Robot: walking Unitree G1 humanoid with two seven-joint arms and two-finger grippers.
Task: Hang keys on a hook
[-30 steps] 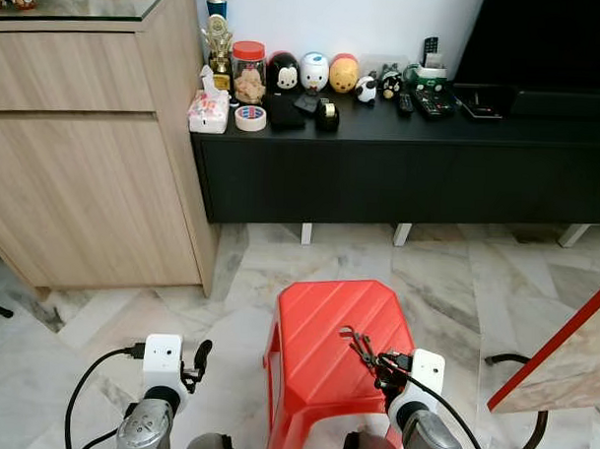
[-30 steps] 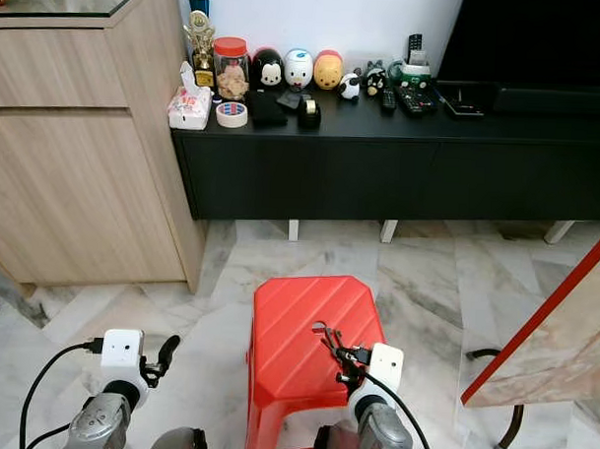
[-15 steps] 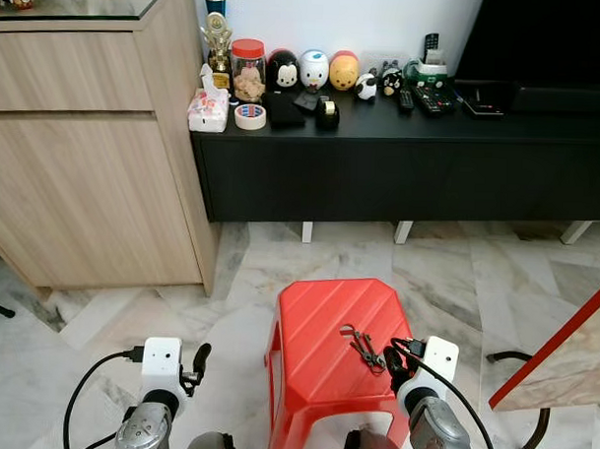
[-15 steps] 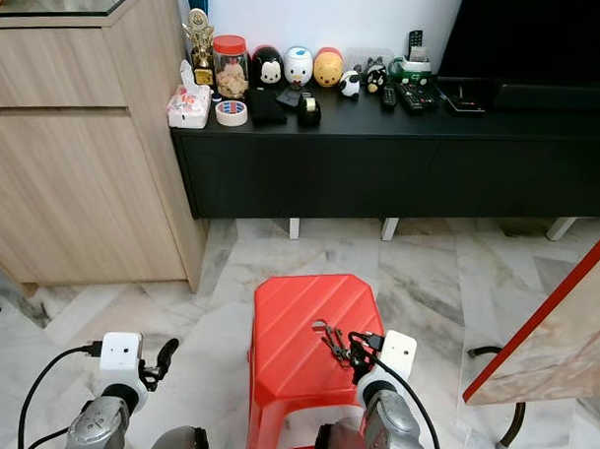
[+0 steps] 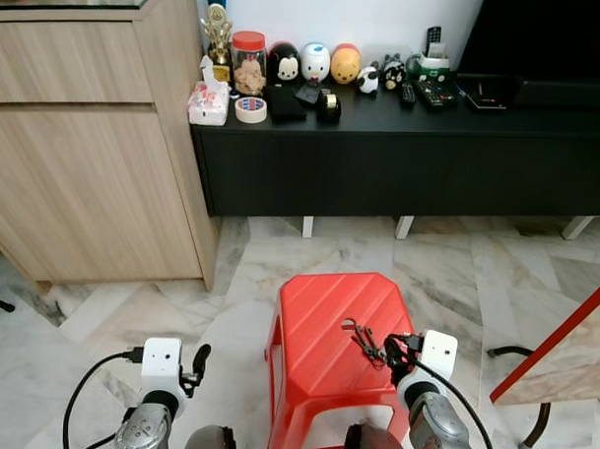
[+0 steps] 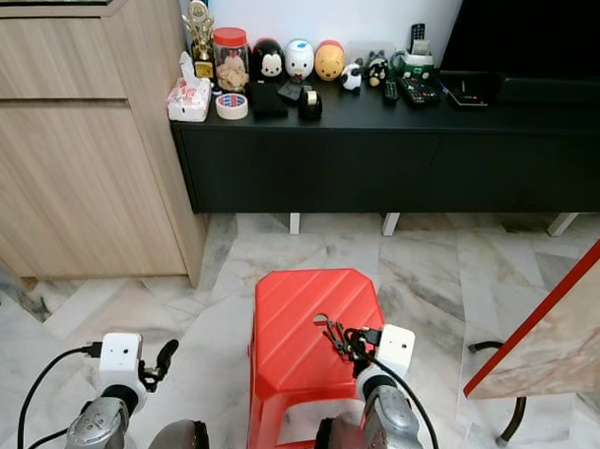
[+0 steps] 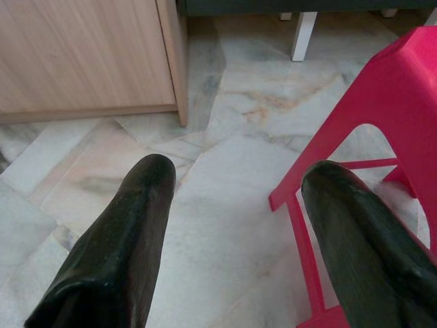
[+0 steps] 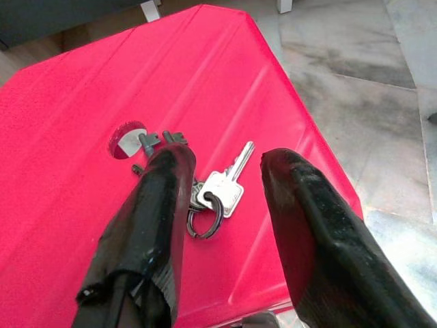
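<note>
A bunch of keys [image 8: 208, 188] is lying flat on top of the red plastic stool [image 5: 321, 314], just beside the small round hole [image 8: 127, 137] in the stool's seat. The right tool [image 8: 225, 164] is hovering over the stool with its two black fingers spread apart, one finger [image 8: 164, 198] sitting above the key ring and the other to the far side of the keys; it is gripping nothing. The left tool [image 7: 235, 184] is hanging low beside the stool, above the marble floor [image 7: 225, 137], with its fingers wide apart and holding nothing. Beyond the stool, a black TV bench [image 5: 402, 139] is carrying jars, toy figures and remotes, and a wooden cabinet [image 5: 86, 148] is standing next to it.
</note>
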